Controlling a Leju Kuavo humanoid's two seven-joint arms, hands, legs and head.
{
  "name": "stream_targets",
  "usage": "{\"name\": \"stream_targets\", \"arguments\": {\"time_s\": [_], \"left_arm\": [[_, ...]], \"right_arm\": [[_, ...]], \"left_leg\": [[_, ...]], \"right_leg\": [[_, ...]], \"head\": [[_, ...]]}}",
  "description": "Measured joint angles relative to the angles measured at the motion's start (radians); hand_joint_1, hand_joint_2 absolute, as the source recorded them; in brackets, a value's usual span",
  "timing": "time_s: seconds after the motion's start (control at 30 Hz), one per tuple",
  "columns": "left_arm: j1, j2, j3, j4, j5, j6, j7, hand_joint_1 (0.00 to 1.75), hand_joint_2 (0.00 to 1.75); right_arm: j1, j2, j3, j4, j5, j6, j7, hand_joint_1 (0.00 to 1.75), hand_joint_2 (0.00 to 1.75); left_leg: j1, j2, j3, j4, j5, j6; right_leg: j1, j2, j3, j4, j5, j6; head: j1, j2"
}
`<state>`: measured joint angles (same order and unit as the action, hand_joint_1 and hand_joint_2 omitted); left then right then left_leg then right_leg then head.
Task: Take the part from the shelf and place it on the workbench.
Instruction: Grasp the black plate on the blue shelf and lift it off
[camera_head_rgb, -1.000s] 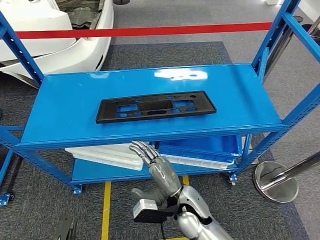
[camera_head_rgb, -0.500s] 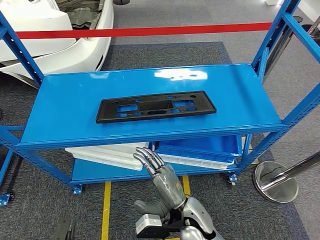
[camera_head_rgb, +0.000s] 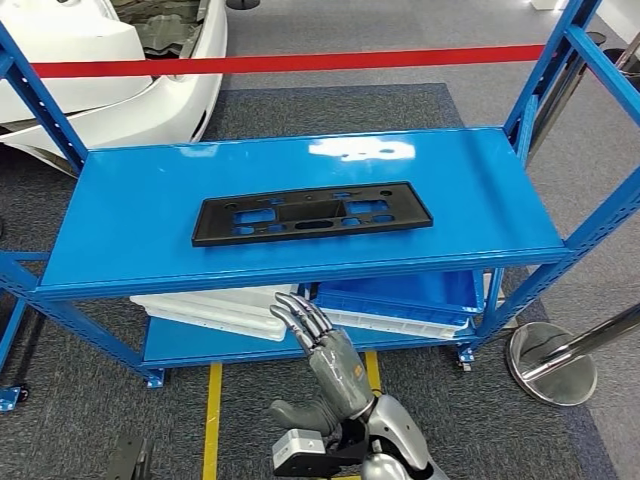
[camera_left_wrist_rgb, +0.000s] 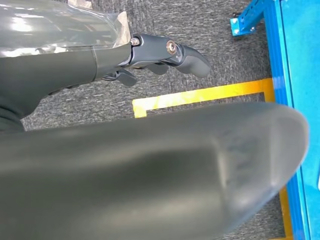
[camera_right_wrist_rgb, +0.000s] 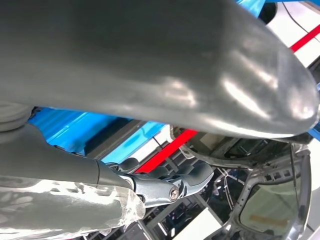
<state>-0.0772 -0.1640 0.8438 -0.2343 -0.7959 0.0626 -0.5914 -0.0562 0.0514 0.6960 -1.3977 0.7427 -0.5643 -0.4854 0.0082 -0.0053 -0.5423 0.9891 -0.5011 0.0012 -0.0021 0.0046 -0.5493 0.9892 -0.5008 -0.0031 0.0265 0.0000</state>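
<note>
Black part flat on top blue shelf, roughly centered, untouched. Right hand raised in front of shelf's front edge, below part level, fingers extended and slightly apart, thumb out to side, holding nothing. Left hand near floor beside yellow floor tape and shelf foot; fingers partly curled, nothing in grasp. White trays on lower shelf.
</note>
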Motion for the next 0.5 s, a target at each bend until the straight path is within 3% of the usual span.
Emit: {"name": "stream_targets", "arguments": {"time_s": [0.2, 0.33, 0.5], "left_arm": [[0.0, 0.0, 0.0, 0.003, -0.007, 0.0, 0.002, 0.0, 0.0], [0.0, -0.002, 0.0, 0.004, -0.01, 0.0, 0.003, 0.0, 0.0], [0.001, -0.002, 0.0, 0.006, -0.016, -0.002, 0.005, 0.0, 0.0]], "right_arm": [[0.005, 0.0, 0.0, -0.008, 0.002, -0.005, 0.0, 0.0, 0.0], [0.008, -0.001, -0.002, -0.016, 0.003, -0.01, 0.0, 0.0, 0.0], [0.014, -0.004, -0.009, -0.016, 0.003, -0.01, 0.0, 0.0, 0.0]], "left_leg": [[0.0, 0.0, -0.003, 0.004, 0.0, 0.006], [0.003, 0.0, 0.0, -0.011, 0.009, 0.003], [-0.001, 0.0, -0.001, -0.008, 0.009, 0.005]], "right_leg": [[0.0, 0.0, 0.001, -0.003, 0.004, 0.008], [0.004, 0.0, 0.006, -0.014, 0.012, -0.009], [0.001, 0.0, 0.006, -0.015, 0.013, -0.002]], "head": [[0.0, 0.0], [0.004, 0.0], [0.004, 0.0]]}}
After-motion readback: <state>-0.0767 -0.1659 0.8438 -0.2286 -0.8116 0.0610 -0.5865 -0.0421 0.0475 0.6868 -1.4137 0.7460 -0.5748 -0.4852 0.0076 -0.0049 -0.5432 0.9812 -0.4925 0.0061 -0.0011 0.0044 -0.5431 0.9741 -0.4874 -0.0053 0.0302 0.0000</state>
